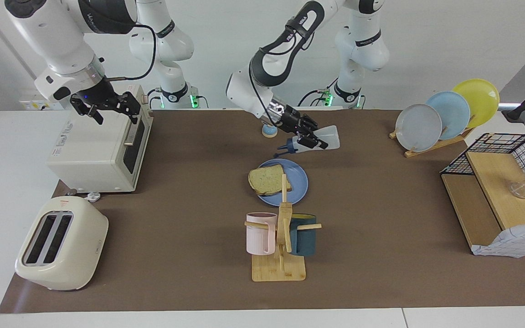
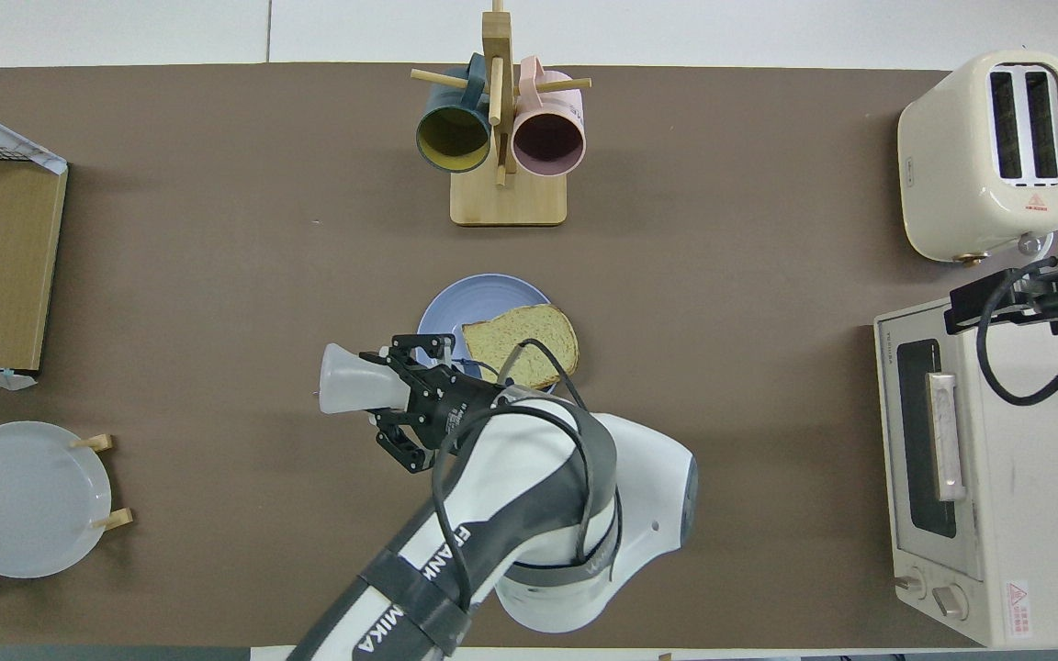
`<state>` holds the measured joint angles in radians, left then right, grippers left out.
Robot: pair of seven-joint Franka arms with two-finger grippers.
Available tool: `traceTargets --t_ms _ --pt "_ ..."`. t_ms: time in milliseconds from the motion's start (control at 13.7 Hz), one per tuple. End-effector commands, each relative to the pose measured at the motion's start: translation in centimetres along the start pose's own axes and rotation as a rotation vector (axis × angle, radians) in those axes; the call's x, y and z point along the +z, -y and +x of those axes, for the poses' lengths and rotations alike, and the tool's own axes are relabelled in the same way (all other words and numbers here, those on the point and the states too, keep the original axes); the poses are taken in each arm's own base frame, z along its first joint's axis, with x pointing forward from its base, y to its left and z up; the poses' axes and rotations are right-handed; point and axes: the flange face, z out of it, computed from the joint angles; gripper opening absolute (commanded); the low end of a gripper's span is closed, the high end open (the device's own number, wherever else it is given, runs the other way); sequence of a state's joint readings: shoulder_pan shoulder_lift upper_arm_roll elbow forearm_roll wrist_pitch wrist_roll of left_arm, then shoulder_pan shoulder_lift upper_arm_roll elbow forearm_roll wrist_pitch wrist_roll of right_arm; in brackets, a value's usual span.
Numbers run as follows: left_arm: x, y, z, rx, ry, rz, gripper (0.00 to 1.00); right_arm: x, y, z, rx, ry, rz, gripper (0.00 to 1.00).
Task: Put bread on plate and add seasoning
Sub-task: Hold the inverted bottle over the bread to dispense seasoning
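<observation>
Our left end effector [image 1: 307, 139] is clenched on the seasoning [image 1: 315, 140], a translucent white bottle that we hold up in the air, tipped nearly on its side with its dark navy cap [image 1: 288, 147] pointing toward the right arm's end of the counter [image 1: 180, 191]. We carry it above the edge of the plate [image 1: 300, 183] nearest the robots, clear of the counter. On that round blue plate lies the bread [image 1: 268, 179], a tan slice with a brown crust, overhanging the rim toward the right arm's end. Our right end effector [image 1: 107, 108] waits over the top of the toaster oven [image 1: 100, 146], its fingers spread and grasping nothing. We also see a mug tree [image 1: 282, 237] farther from the robots than the plate, with a pink mug [image 1: 259, 233] on it.
</observation>
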<state>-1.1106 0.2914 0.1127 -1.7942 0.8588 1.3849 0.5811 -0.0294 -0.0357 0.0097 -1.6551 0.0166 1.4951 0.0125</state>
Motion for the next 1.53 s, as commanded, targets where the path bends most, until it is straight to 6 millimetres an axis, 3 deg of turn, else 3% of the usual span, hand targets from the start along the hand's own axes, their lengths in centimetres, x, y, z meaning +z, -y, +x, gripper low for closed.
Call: traceTargets --t_ms 0,146,582,728,946,1165,1310,1456 --pt "-0.6 0.0 0.0 0.003 0.010 -0.019 0.00 -0.2 -0.2 -0.1 -0.014 0.003 0.004 1.00" --pt "1.3 1.1 0.1 -0.006 0.026 -0.027 0.00 -0.2 -0.2 -0.1 -0.014 0.003 0.005 1.00" --pt "12.0 7.4 -2.8 -0.091 0.095 -0.052 0.00 -0.2 -0.2 -0.1 -0.014 0.003 0.005 1.00" --pt "13.6 8.5 -3.5 -0.105 0.107 -0.039 0.00 -0.2 -0.2 -0.1 -0.014 0.003 0.004 1.00" --pt "12.4 8.0 -2.9 -0.094 0.100 -0.036 0.00 -0.2 -0.2 -0.1 -0.014 0.003 0.005 1.00" --pt "7.0 5.5 -1.1 -0.060 0.059 -0.023 0.00 -0.2 -0.2 -0.1 -0.014 0.003 0.004 1.00" --pt "2.1 3.7 -0.6 -0.049 0.033 -0.013 0.00 -0.2 -0.2 -0.1 -0.013 0.003 0.004 1.00" --pt "-0.2 2.5 -0.2 -0.035 0.023 -0.006 0.00 -0.2 -0.2 -0.1 -0.014 0.003 0.005 1.00"
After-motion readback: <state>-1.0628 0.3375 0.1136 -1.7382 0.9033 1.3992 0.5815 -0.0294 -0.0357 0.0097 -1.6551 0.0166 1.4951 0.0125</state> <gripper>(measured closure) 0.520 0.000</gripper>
